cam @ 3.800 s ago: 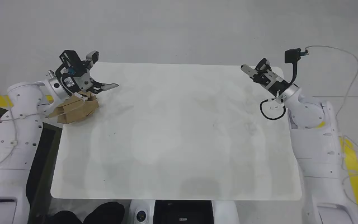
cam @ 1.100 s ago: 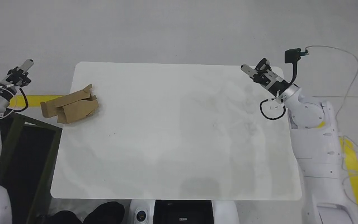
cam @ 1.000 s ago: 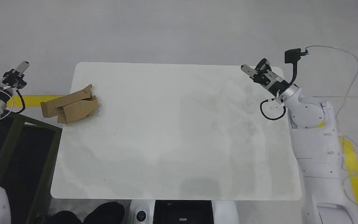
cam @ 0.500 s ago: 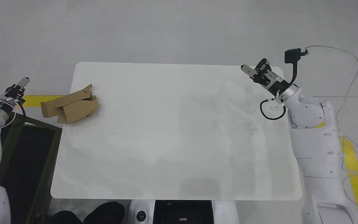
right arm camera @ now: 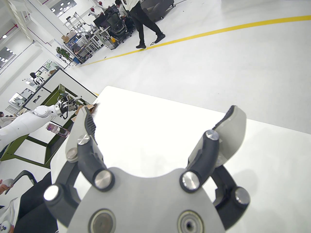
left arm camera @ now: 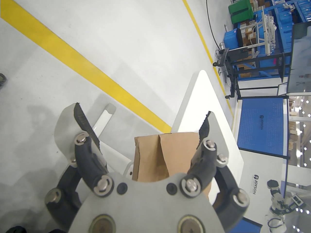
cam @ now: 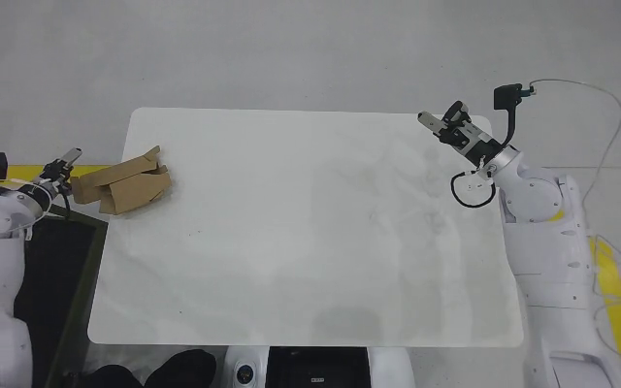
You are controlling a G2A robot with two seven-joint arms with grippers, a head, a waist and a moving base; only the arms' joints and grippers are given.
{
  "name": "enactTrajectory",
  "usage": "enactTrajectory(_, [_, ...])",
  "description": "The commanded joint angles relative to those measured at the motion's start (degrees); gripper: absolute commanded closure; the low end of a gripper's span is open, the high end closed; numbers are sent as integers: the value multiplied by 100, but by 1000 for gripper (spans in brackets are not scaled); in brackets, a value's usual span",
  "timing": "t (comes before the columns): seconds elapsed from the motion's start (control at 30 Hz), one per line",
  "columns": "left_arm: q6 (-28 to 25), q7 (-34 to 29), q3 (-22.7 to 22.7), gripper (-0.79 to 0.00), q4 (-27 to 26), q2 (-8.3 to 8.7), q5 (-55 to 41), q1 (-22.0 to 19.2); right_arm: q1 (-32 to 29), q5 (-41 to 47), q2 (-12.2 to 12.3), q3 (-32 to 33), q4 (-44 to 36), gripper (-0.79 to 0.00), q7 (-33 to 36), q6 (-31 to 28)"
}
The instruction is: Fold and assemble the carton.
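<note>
We see the carton [cam: 124, 184], a brown cardboard piece that is only partly folded, with loose flaps. It lies at the left edge of the white table [cam: 310, 242], toward the far corner. One end rests on the tabletop and the other sticks out past the left edge. In the left wrist view the carton [left arm camera: 158, 156] shows as a creased brown panel with a fold line running down it, and the table [left arm camera: 201, 90] stretches away behind it.

The left claw [cam: 66, 161] hangs just off the table's left side, near the overhanging end of the carton. We cannot tell whether it touches the cardboard. Its own camera shows the left claw [left arm camera: 142, 120] released, with the two fingers spread wide and the carton lying beyond them in the gap.

The right claw [cam: 441, 114] is well apart from the carton, over the far right corner of the table. Its wrist view shows the right claw [right arm camera: 158, 115] released too, fingers apart above the white tabletop [right arm camera: 267, 146].

A yellow line [left arm camera: 73, 56] crosses the grey floor beside the table, and a dark bin [cam: 49, 281] stands against the table's left side.
</note>
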Motion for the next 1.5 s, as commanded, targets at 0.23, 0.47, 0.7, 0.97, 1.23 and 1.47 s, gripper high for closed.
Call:
enactTrajectory(0.23, [-155,-285,34,-785,-110,-57,-198,33,0,0,0,0,0,-785,0,0])
enactTrajectory(0.47, [-255,-629,2,-785,-369,-126,-643,54,0,0,0,0,0,-785,0,0])
enactTrajectory(0.7, [-162,-475,92,-785,-493,-187,-644,-15,0,0,0,0,0,-785,0,0])
enactTrajectory(0.97, [-565,-314,109,-785,-350,-55,-69,-129,0,0,0,0,0,-785,0,0])
enactTrajectory(1.23, [-753,-521,101,-785,-357,78,298,-250,0,0,0,0,0,-785,0,0])
enactTrajectory(1.47, [-753,-521,101,-785,-357,78,298,-250,0,0,0,0,0,-785,0,0])
